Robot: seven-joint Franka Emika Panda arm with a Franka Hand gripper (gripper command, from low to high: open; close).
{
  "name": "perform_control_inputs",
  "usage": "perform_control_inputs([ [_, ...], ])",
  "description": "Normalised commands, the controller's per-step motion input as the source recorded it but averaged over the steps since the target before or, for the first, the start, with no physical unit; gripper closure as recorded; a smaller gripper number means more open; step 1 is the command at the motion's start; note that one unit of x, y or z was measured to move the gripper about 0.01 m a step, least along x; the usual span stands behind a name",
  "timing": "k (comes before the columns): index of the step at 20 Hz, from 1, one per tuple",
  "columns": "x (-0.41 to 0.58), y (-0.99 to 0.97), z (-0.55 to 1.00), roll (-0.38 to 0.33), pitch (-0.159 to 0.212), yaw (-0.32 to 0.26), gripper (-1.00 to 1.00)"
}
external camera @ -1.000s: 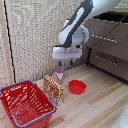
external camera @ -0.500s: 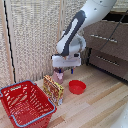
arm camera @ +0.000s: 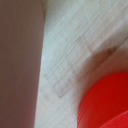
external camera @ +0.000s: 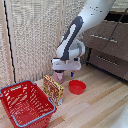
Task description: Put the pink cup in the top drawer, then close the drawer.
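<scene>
The pink recepticle (external camera: 60, 77), a small pale mauve cup, stands on the wooden floor beside the snack box. The pinch receptors (external camera: 63, 75) hang straight down over it on the white arm, with the white block just above the cup's rim. The fingers are wide open around the cup, so they do not press on it. In the wrist view a blurred mauve surface (arm camera: 20, 65) fills one side, very close. The storage unit (external camera: 107, 47), a dark brown dresser, stands at the exterior view's right. Its highest section (external camera: 102, 34) shows a silver bar handle.
A yellow and red snack box (external camera: 53, 89) stands right by the cup. A shallow red bowl (external camera: 77, 87) lies on the floor toward the dresser and shows in the wrist view (arm camera: 107, 102). A big red basket (external camera: 25, 103) sits at the exterior view's left. A slatted wall stands behind.
The gripper has come down over the pink cup, from a little above it to around its rim. The cup, box, bowl and basket have not moved.
</scene>
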Motion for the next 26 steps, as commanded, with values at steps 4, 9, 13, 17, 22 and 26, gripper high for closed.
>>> perform_control_inputs([
  [4,0.0,0.0,-0.02,0.0,-0.001,-0.005,1.0],
  [9,-0.01,0.0,0.0,-0.002,0.0,-0.023,1.0],
  [13,-0.02,-0.01,0.01,0.0,0.0,-0.041,1.0],
  [17,0.0,-0.04,0.29,0.001,0.015,-0.012,1.0],
  [22,0.03,0.0,0.74,-0.007,0.046,0.0,1.0],
  [26,0.025,0.0,0.87,-0.002,0.062,0.0,1.0],
])
